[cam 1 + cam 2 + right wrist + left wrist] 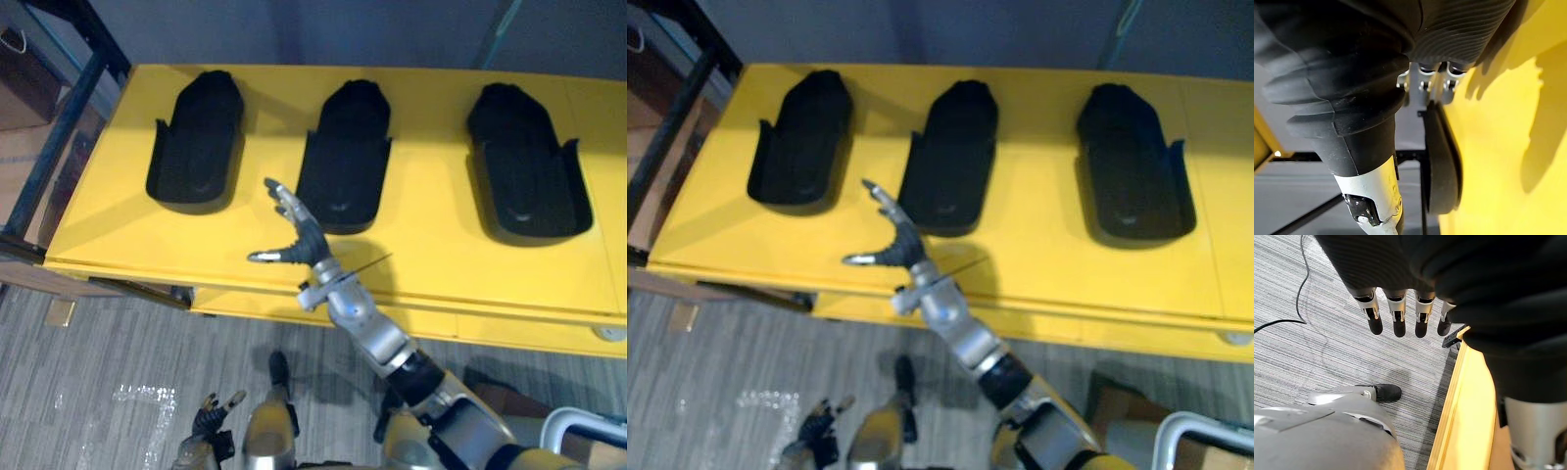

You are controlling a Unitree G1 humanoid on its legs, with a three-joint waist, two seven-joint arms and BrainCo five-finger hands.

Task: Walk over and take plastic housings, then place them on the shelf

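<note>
Three black plastic housings lie side by side on a yellow table (431,259): a left one (196,142), a middle one (345,157) and a right one (524,162). My right hand (304,240) is raised over the table's front strip, just left of the middle housing's near end. It is open, with fingers spread, the thumb pointing left and nothing in it. In the right wrist view a housing (1442,161) shows edge-on past the fingers (1427,78). My left hand (211,419) hangs low beside the table front, open and empty, its fingers (1399,320) straight above the floor.
A dark metal shelf frame (69,108) stands at the table's left end, with a cardboard box (24,83) behind it. Grey carpet (118,362) lies in front of the table. The table's front edge (1464,396) runs close beside my left hand.
</note>
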